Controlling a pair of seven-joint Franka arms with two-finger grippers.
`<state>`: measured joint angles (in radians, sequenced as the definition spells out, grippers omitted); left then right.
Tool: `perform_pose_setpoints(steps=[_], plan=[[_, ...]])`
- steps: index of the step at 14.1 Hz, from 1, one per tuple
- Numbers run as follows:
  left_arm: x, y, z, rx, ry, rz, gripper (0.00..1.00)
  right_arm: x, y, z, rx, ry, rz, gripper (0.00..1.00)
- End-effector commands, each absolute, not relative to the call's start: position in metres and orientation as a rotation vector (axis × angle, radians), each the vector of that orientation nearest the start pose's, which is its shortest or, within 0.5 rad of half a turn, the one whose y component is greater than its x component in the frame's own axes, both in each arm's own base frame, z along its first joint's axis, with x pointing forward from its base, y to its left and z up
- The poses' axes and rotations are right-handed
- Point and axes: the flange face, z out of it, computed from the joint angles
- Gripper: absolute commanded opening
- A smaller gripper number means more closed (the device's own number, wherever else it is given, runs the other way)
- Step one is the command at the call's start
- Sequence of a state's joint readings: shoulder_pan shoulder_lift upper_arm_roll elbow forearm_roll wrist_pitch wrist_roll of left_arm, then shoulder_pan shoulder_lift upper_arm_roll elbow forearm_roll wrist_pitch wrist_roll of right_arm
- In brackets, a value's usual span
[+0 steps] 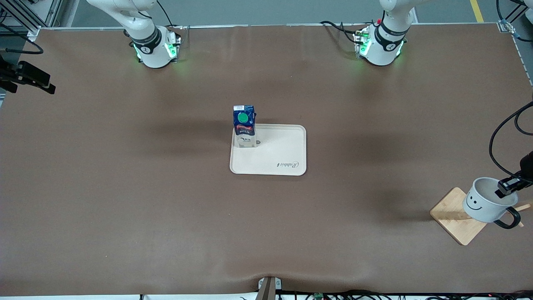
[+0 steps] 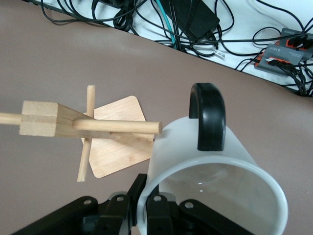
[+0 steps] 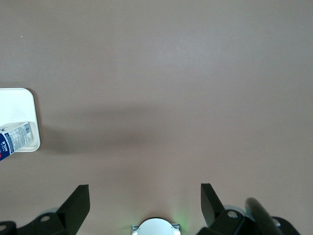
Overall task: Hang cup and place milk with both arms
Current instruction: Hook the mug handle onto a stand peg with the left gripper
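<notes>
Front view: milk carton (image 1: 244, 126) stands upright on the cream tray (image 1: 283, 166) mid-tabletop, at the tray corner toward the right arm's end and the bases; that half of the job looks done. Right hand (image 3: 145, 205) hangs high over bare brown tabletop (image 1: 125, 187) near its own base, fingers spread wide, nothing between them; this arm waits. Left hand (image 1: 509, 186) is at the left arm's end of the tabletop, over the wooden cup stand (image 1: 458, 218), fingers pinched onto the rim of the white smiley mug (image 1: 485, 200), one inside the wall and one outside. Mug is airborne, tilted, mouth up toward the camera, black loop handle (image 1: 509, 218) on its lower side. Left wrist view shows handle (image 2: 208, 115) close to the tip of the stand's horizontal peg (image 2: 117, 126), not yet threaded over it; whether they touch I cannot tell. Step in hand, by my reading: hanging the mug. To do it well, line the loop's opening square with the peg's axis, slide along the peg rather than down on it, keep the grip until the loop sits well past the tip, then let go slowly so the light stand does not tip
</notes>
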<state>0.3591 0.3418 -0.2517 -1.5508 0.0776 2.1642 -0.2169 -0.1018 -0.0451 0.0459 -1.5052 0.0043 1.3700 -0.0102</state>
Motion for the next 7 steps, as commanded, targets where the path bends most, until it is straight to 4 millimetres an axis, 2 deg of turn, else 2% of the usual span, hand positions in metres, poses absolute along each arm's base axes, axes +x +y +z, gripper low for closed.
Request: perform_pose_setpoints(steps=[1,5,7], plan=[[0.675,0.108,0.486,-3.107,-0.499,-0.444,0.00,0.521,-0.025,0.666,-3.129,0.051,0.134,1.00],[0.674,0.114,0.485,-3.105,-0.514,-0.442,0.00,0.521,-0.025,0.666,-3.129,0.051,0.134,1.00],[0.671,0.119,0.476,-3.105,-0.522,-0.418,0.00,0.521,-0.019,0.666,-3.130,0.032,0.134,1.00]])
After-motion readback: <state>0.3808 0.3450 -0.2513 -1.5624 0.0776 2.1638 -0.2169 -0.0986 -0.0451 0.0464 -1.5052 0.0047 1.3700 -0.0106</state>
